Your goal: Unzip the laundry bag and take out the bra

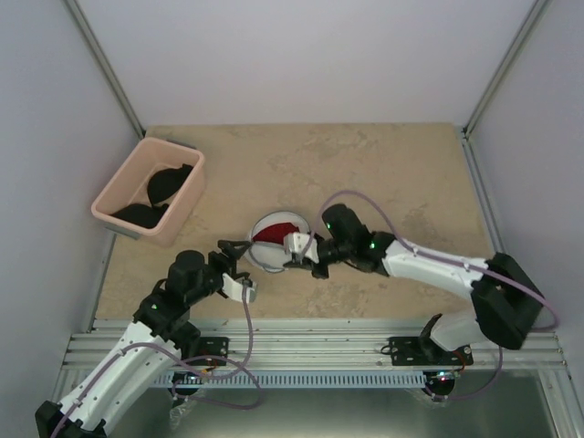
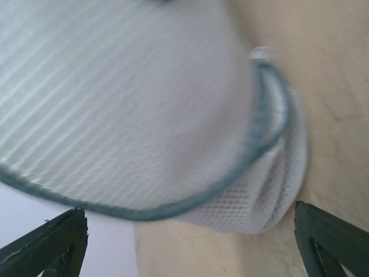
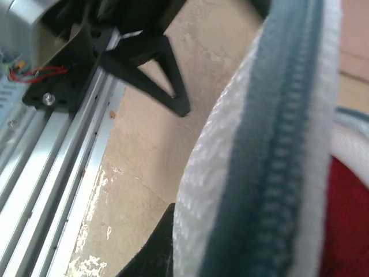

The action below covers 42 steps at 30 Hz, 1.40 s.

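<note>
Robotics laboratory cell: plain white panels (image 1: 301,55) on metal posts (image 1: 105,64) enclose a stone-patterned surface (image 1: 383,164); left arm (image 1: 119,365) and right arm (image 1: 429,265) bolt to an aluminium rail (image 1: 310,349).

The laundry bag (image 1: 264,253), a small round white mesh drum with a dark zipper rim, lies near the middle of the table (image 1: 365,173), unzipped at the top; the red bra (image 1: 276,232) shows inside its opening
</note>
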Each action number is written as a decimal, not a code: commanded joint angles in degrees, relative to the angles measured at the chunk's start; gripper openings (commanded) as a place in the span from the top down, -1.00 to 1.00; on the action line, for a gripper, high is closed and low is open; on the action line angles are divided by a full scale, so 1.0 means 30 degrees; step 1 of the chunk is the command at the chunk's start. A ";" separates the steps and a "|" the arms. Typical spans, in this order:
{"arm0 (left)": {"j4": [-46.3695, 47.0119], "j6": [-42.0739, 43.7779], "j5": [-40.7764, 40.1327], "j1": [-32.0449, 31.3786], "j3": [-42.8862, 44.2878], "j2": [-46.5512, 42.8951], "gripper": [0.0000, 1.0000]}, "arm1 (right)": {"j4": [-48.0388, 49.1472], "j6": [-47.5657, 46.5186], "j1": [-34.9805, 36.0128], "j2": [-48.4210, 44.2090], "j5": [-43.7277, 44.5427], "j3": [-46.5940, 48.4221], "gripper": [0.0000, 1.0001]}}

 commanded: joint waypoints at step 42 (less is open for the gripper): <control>0.6041 -4.1825 -0.1961 0.1304 0.1363 0.8503 -0.60 | 0.1361 1.2226 0.2766 0.3508 1.0497 0.3687 0.01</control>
